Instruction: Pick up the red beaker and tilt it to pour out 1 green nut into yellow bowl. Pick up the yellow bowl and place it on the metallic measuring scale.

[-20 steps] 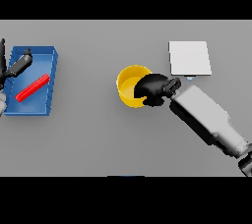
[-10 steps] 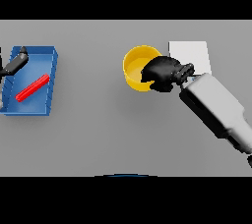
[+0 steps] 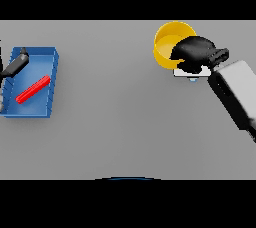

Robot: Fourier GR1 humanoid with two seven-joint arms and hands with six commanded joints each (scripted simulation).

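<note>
At upper right, the right robot hand (image 3: 196,52) grips the yellow bowl (image 3: 167,42) over the metallic scale (image 3: 191,73). The left robot hand (image 3: 16,64), fingers relaxed, rests at the blue tray (image 3: 50,103).

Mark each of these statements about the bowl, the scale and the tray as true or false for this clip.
1. The right hand has its fingers curled round the yellow bowl. True.
2. The bowl sits inside the blue tray. False: it is at the far right, over the measuring scale.
3. A red object lies in the blue tray. True.
4. The scale is fully in view. False: the hand and bowl cover most of it.
5. The left hand holds the bowl. False: it is at the tray's left edge.
</note>
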